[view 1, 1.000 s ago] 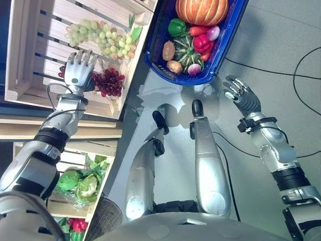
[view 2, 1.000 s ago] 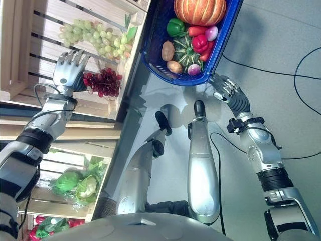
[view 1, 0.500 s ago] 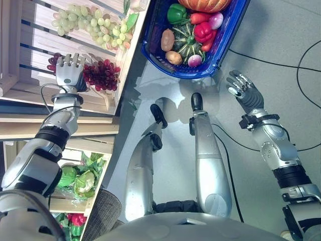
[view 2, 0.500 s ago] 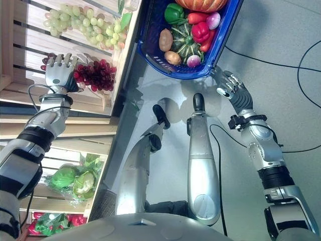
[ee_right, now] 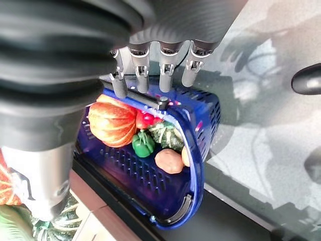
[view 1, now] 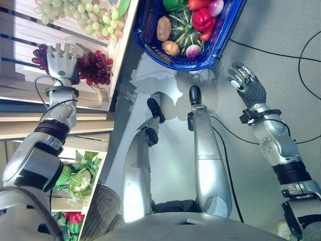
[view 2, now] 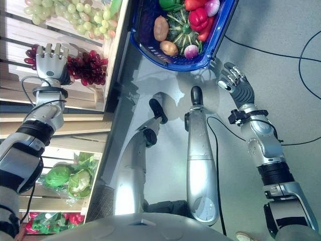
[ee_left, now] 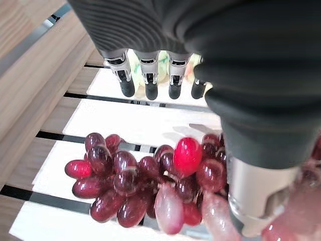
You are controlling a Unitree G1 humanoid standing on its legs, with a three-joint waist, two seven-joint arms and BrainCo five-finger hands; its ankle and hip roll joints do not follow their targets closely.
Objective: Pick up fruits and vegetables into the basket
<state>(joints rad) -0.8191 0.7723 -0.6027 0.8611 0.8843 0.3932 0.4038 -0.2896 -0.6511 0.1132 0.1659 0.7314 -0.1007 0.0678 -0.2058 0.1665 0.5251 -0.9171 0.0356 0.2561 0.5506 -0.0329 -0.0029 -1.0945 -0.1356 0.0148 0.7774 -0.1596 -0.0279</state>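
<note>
Hovering over the red grapes (ee_left: 145, 186) in the wooden crate (view 1: 20, 90), left hand (view 1: 60, 63) is staying uncurled, grasping nothing. Right hand (view 1: 248, 85) is hanging relaxed beside the blue basket (view 1: 220, 47).

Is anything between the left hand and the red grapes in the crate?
Nothing visible. The open left hand hovers right over the red grapes on the crate slats, fingers straight, with no other item between.

You see a bunch of dark red grapes (view 1: 94, 70) lying on the pale slats of the wooden crate (view 1: 20, 83), with green grapes (view 1: 75, 10) further along it. Beside the crate, the blue basket (view 1: 226, 35) on the floor already holds potatoes (view 1: 163, 28), a striped green squash (view 1: 181, 35) and red peppers (view 1: 202, 20).
</note>
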